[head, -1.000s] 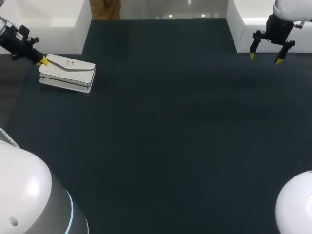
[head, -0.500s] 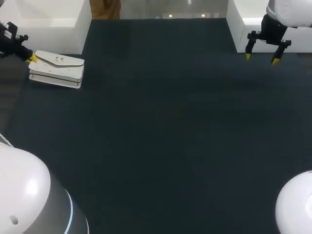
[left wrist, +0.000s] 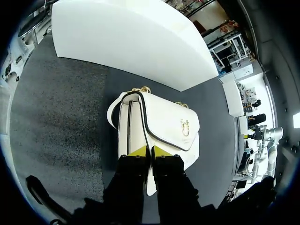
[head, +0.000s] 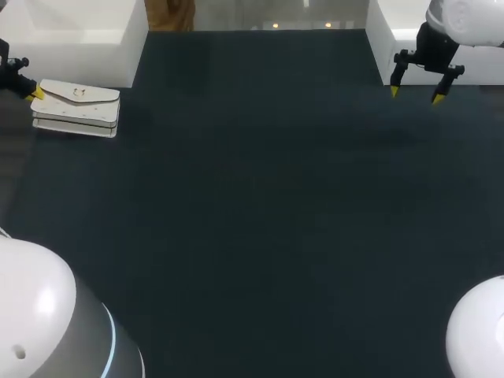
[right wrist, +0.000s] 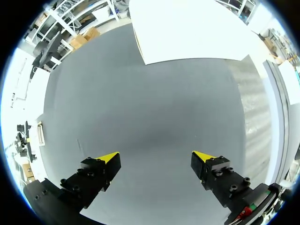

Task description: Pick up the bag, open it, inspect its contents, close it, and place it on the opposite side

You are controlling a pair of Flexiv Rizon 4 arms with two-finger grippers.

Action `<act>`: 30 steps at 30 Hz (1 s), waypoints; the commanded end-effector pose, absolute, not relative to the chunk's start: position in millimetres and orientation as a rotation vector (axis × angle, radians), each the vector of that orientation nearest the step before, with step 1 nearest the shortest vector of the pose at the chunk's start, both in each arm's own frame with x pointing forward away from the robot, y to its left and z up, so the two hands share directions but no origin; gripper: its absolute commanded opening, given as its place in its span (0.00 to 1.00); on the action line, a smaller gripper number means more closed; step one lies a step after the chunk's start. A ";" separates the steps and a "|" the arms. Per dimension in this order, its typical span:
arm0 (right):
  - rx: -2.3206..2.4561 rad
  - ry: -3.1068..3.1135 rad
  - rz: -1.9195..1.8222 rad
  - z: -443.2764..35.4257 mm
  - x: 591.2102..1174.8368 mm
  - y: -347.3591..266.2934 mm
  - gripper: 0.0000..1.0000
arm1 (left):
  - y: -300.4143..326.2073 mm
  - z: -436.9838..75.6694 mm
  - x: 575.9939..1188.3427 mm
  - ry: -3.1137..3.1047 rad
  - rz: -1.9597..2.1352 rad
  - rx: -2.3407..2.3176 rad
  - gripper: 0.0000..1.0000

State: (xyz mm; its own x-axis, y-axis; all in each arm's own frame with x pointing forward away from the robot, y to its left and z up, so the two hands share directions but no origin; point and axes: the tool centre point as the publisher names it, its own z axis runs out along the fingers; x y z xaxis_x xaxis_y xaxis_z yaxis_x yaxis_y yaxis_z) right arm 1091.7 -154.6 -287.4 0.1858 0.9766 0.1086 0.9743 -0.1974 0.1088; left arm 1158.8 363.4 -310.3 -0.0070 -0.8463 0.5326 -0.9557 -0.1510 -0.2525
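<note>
Left gripper [left wrist: 151,152], tilted down, pinches the bag's [left wrist: 159,124] end, fingers narrow; the bag's length runs straight ahead, flap up. Far from it, right gripper [head: 414,95] points down, fingers wide.

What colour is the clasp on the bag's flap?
Gold. The clasp on the white bag shows best in the left wrist view.

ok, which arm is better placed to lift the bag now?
Left. The left gripper is shut on the bag; the right gripper hangs open across the table.
</note>
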 end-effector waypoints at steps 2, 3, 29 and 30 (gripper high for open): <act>2.403 1.981 0.225 -285.9 1090.5 -143.9 1.00 | 383.6 -314.9 1173.0 -1.853 0.598 1.857 0.00; 2.403 1.986 0.223 -285.6 1090.1 -142.1 1.00 | 385.0 -314.7 1172.6 -1.846 0.600 1.846 0.00; 2.402 1.987 0.208 -282.9 1090.7 -129.3 1.00 | 413.8 -319.5 1166.4 -1.808 0.500 1.781 0.00; 2.402 1.987 0.208 -282.9 1090.7 -129.3 1.00 | 413.1 -320.4 1165.6 -1.810 0.494 1.778 0.00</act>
